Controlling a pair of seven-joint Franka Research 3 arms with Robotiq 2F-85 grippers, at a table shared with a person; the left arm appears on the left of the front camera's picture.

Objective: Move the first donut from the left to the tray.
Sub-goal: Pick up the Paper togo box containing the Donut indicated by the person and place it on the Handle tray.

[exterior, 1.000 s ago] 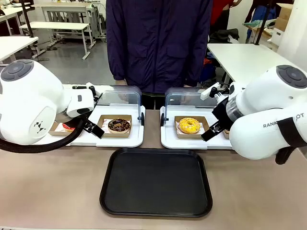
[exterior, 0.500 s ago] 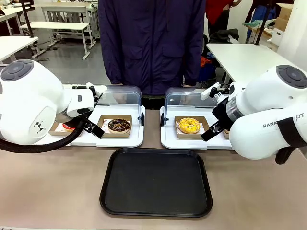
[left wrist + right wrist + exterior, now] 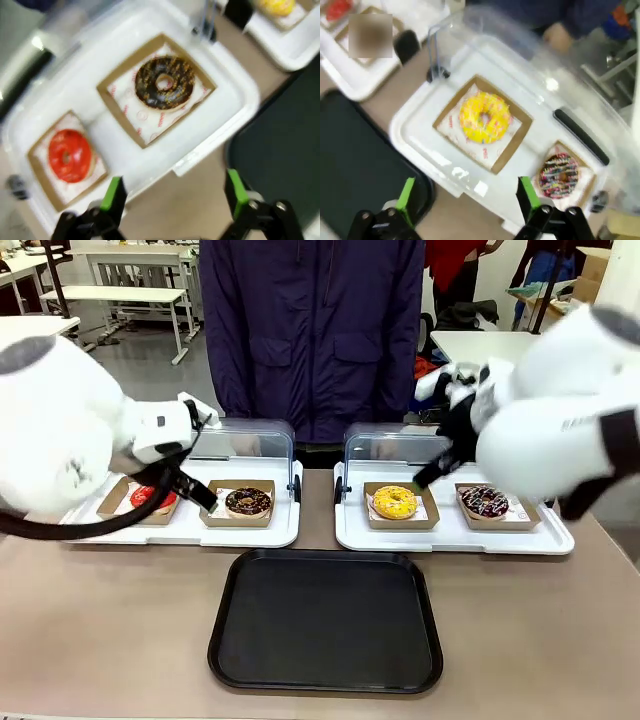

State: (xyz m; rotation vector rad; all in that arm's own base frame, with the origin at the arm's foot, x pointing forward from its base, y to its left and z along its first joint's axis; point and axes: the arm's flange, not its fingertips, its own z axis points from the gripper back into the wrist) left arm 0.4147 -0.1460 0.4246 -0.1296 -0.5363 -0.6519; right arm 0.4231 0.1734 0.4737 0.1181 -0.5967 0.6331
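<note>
**A:** Where is the red-iced donut found?

**B:** On the bench [image 3: 100,640], beyond the black tray [image 3: 325,625], a white tray [image 3: 250,538] is seen at the left with its clear lid standing open. A shallow cardboard holder [image 3: 110,503] is set at that tray's left end. The red-iced donut [image 3: 152,497] is seated in it, beside the chocolate donut [image 3: 164,82].

**A:** How is it judged to handle?

**B:** It is taken to be light, soft and easily dented, with glossy icing that is likely sticky. The stiffer holder rim is better pinched than the ring itself, and the holder is best kept level.

**A:** And the hands?

**B:** The left hand [image 3: 174,192] is spread wide over the white tray's near edge, with nothing between its green pads [image 3: 113,192]. The right hand [image 3: 466,195] is likewise spread and empty, over the other white tray [image 3: 450,538].
</note>
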